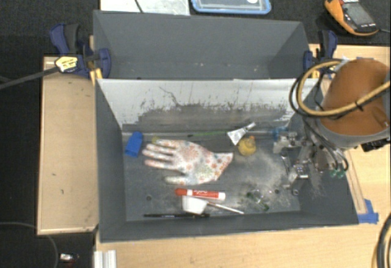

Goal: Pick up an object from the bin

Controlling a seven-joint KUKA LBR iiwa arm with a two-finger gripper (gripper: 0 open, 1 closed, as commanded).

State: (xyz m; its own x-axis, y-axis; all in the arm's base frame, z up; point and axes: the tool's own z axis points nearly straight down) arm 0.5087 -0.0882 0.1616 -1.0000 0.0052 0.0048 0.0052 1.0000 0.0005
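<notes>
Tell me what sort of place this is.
Probably a robot grasping test bench in a lab: a grey metal bin holds loose odds and ends such as a patterned glove and a red marker, and an arm's pincer hangs over its right side.

A flowered glove (pixel 190 162) is sprawling across the middle of the bin (pixel 183 102), with a red marker (pixel 200 193) lying just in front. Bare floor is showing right of the glove, below a yellow lump (pixel 247 148).
</notes>
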